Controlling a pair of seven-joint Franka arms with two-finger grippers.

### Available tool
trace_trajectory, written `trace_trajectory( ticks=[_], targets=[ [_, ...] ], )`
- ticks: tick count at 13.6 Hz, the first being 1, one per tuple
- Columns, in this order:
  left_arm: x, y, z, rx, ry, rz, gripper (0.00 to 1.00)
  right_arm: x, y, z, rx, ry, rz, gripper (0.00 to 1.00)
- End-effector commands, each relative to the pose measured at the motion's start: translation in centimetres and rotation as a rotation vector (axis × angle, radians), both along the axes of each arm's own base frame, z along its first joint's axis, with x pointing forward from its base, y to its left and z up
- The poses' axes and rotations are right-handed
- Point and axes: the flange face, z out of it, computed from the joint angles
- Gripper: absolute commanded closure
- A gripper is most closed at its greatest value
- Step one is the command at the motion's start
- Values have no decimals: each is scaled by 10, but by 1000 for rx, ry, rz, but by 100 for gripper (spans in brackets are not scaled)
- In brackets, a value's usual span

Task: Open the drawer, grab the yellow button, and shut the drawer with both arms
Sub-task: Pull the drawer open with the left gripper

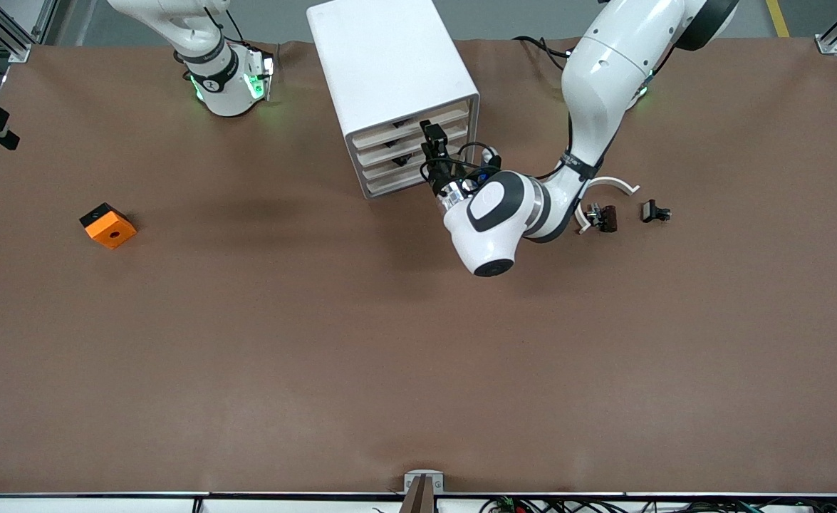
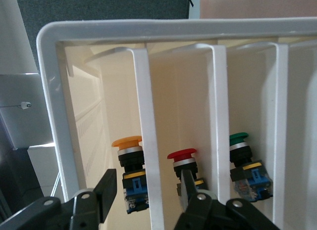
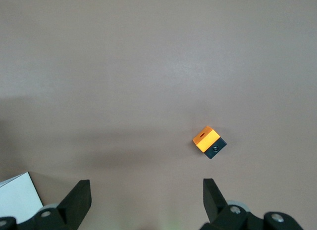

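The white cabinet [image 1: 390, 64] stands near the arms' bases with four cream drawers facing the front camera. My left gripper [image 1: 429, 130] is open at the front of the top drawer [image 1: 397, 131]. In the left wrist view my left gripper [image 2: 147, 190] has its fingers [image 2: 106, 190] astride the white divider next to the top drawer [image 2: 119, 101]. The button [image 2: 131, 175], orange-yellow cap on a black-and-blue body, lies between them, untouched. My right gripper [image 3: 146, 195] is open and empty, waiting high over the table by its base [image 1: 256, 80].
Red-capped [image 2: 183, 163] and green-capped [image 2: 242, 161] push-buttons sit in the adjoining drawers. An orange block [image 1: 108, 225] lies toward the right arm's end, also in the right wrist view [image 3: 209, 142]. Black clips [image 1: 601, 217] and a white curved strip [image 1: 614, 183] lie by the left arm.
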Motion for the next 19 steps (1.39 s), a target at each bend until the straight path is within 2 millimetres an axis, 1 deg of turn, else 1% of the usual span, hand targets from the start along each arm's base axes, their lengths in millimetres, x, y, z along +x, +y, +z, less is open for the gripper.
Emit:
trace_trajectory(
  ticks=[1,4,7,8,9,10,11,12,14,16,19],
  targets=[
    [-4,-9,1,-17,21,-7,47,-1,-3,4,-2,1,-11,0],
    [-5,-12,-5,-21,45,6,51,-1,-4,4,-1,0,-14,0],
    [-10,-15,-9,-6,62,7,63,-1,-4,5,-2,-2,-14,0],
    [-14,-19,-11,-1,63,-2,70,-1,-5,4,-2,-2,-15,0],
    [-15,-19,-16,5,68,-3,75,-1,-7,4,-1,-2,-20,0],
    [-15,-18,-17,7,68,-4,84,-1,-8,4,-1,-3,-21,0],
    [-14,-18,-18,12,69,-1,95,-1,-8,4,-1,-3,-21,0],
    [-14,-17,-20,23,75,3,100,-1,-8,4,-1,-3,-21,0],
    [-9,-14,-21,55,79,18,100,1,-8,1,1,9,-23,0],
    [1,-7,-19,64,73,41,100,1,-7,1,2,9,-33,0],
    [30,11,-13,57,42,100,100,0,-17,0,10,6,-46,0]
  ],
)
